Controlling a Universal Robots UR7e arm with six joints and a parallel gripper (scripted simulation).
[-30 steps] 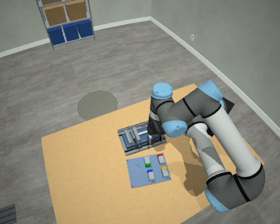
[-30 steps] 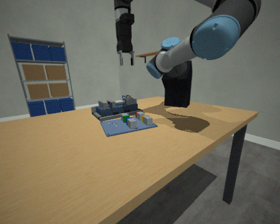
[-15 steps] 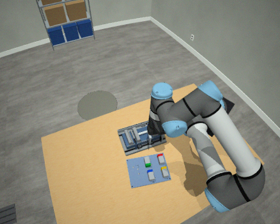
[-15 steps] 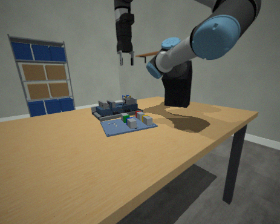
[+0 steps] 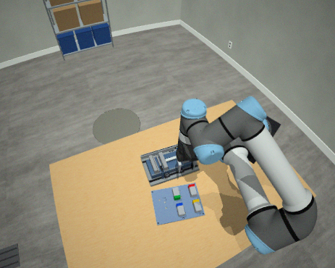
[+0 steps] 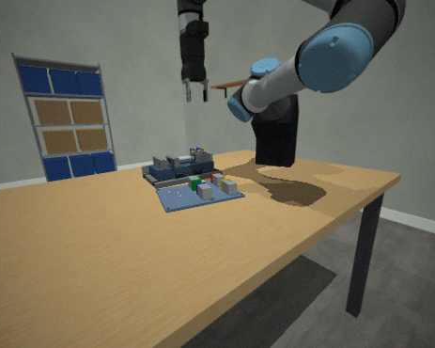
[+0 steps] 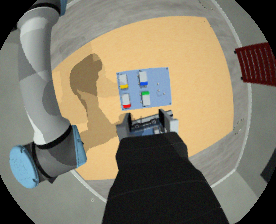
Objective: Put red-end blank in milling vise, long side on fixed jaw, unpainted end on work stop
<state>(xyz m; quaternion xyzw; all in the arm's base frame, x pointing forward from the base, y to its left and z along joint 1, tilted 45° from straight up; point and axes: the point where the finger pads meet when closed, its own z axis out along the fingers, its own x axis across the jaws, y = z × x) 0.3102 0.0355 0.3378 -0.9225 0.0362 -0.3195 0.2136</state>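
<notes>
The blank with the red end (image 5: 192, 190) (image 6: 218, 179) (image 7: 126, 100) lies on the blue plate (image 5: 163, 218) (image 6: 174, 205) (image 7: 162, 101), at the corner nearest the vise and the robot base. The milling vise (image 5: 148, 179) (image 7: 148, 132) stands beside the plate. Its fixed jaw (image 5: 153, 164) (image 6: 161, 163) is the end block away from the hoses; no blank shows between the jaws. The work stop and low bars are too small to tell. My gripper (image 5: 187, 167) (image 6: 197, 93) (image 7: 145, 116) is open and empty, pointing down high above the vise.
On the plate also lie a green-ended blank (image 5: 176, 191) (image 6: 194, 183) (image 7: 146, 99), a blue-ended one (image 5: 181, 210) (image 6: 205, 192) (image 7: 143, 77) and a yellow-ended one (image 5: 197, 206) (image 6: 229, 187) (image 7: 123, 80). Small pale marks or bits show at the plate's other side.
</notes>
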